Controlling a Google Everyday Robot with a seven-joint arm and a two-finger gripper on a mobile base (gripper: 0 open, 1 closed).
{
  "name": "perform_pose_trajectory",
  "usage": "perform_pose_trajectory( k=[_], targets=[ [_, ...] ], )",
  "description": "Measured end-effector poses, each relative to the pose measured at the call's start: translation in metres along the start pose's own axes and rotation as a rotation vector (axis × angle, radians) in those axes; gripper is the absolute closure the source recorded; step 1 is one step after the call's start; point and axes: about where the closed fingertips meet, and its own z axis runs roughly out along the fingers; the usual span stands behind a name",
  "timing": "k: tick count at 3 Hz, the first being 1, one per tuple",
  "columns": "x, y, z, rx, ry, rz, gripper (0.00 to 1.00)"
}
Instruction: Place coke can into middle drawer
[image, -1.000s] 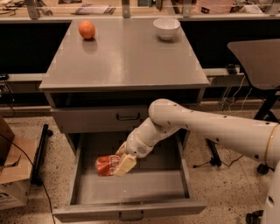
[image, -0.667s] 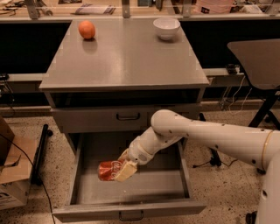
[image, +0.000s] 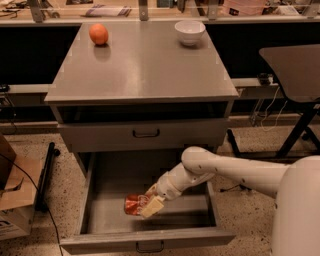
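Note:
The coke can (image: 134, 204), red with white lettering, lies on its side low inside the open middle drawer (image: 150, 239), left of the tray's middle. My gripper (image: 151, 202) reaches down into the drawer from the right and is shut on the can's right end. A pale fingertip (image: 152, 206) shows across the can. I cannot tell whether the can touches the drawer floor. The white arm (image: 220, 167) comes in from the lower right.
A closed grey drawer with a taller front panel (image: 145, 134) sits just above the open one. On the cabinet top (image: 142, 65) are an orange (image: 98, 34) and a white bowl (image: 189, 32). A cardboard box (image: 12, 200) stands at left, a dark table (image: 295, 65) at right.
The gripper with the can has moved lower and toward the drawer's front, slightly to the right. The arm's elbow has dropped with it.

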Motion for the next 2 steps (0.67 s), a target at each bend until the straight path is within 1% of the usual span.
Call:
perform_pose_trajectory(
  k=[1, 2],
  targets=[
    [0.033, -0.030, 0.010, -0.023, 0.003, 0.048, 0.74],
    [0.059, -0.060, 0.016, -0.025, 0.018, 0.100, 0.51]
  ],
)
